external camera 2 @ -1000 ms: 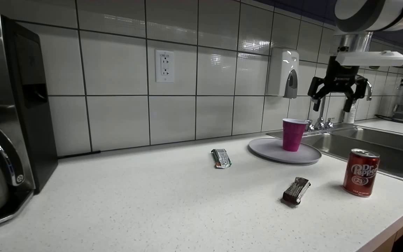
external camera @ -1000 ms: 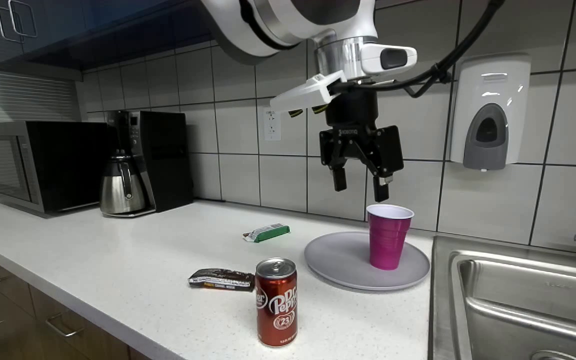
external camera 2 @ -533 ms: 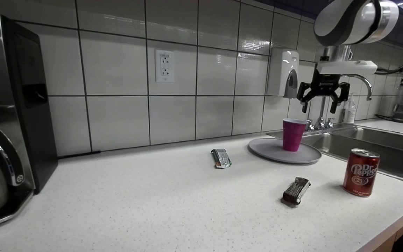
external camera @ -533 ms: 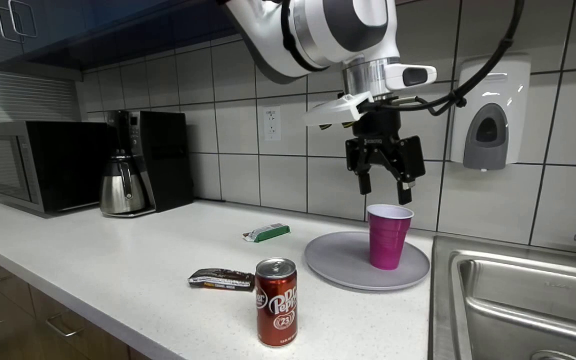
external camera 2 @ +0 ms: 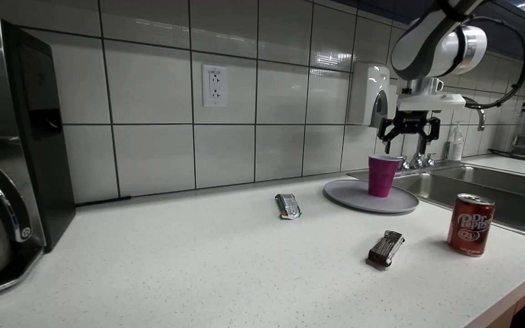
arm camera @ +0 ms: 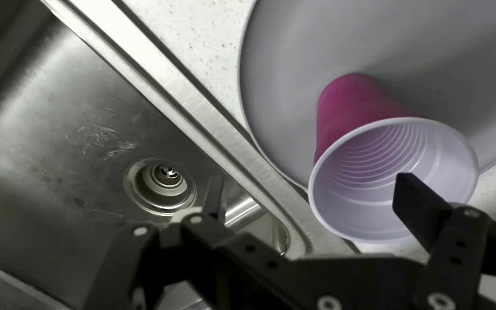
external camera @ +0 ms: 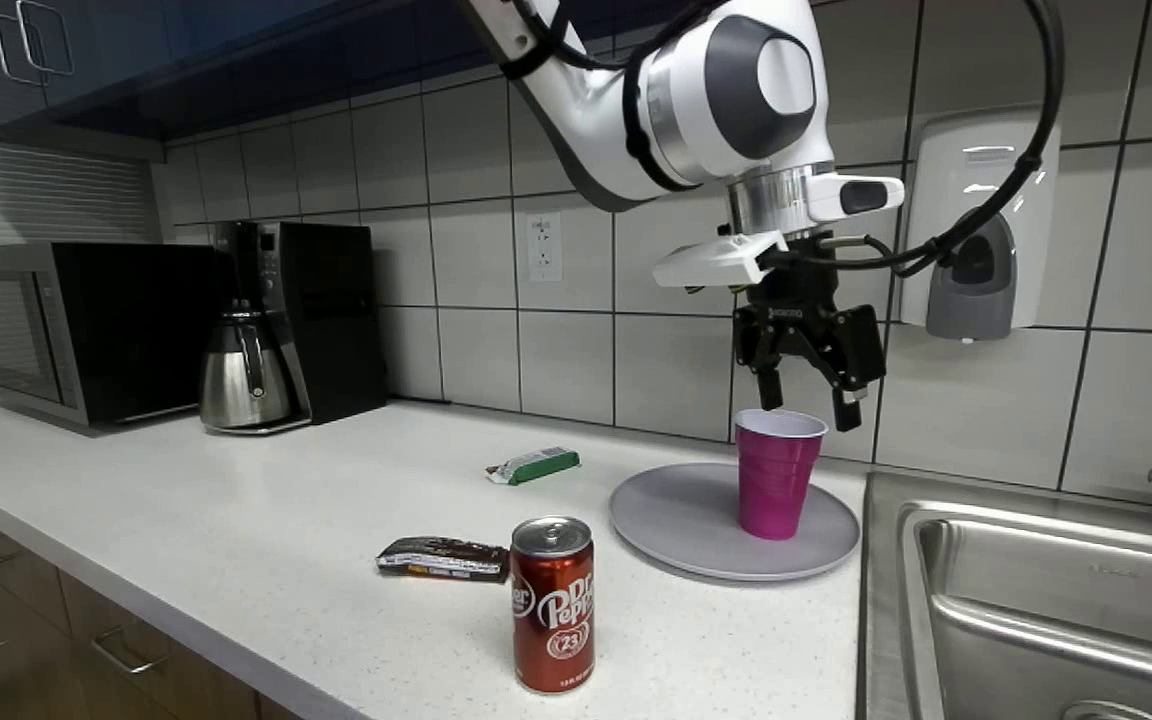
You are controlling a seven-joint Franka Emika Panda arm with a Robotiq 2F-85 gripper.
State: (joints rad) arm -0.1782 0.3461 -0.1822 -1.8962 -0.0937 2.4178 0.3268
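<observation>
My gripper hangs open with nothing between its fingers, just above and beside the rim of a magenta cup with a white inside. The cup stands upright on a round grey plate. In the wrist view, one finger overlaps the mouth of the cup, while the opposite finger shows over the sink. Whether any finger touches the cup I cannot tell. A red Dr Pepper can stands upright nearer the counter's front. Two wrapped bars lie on the counter: a dark bar and a green-and-white bar.
Right beside the plate is a steel sink, its drain seen from above. A soap dispenser is fixed to the tiled wall behind. Farther along the counter stand a coffee maker and a microwave.
The arm has swung across and come down, bringing the open gripper closer to the cup's rim. Cup, plate, can and both bars stay where they were.
</observation>
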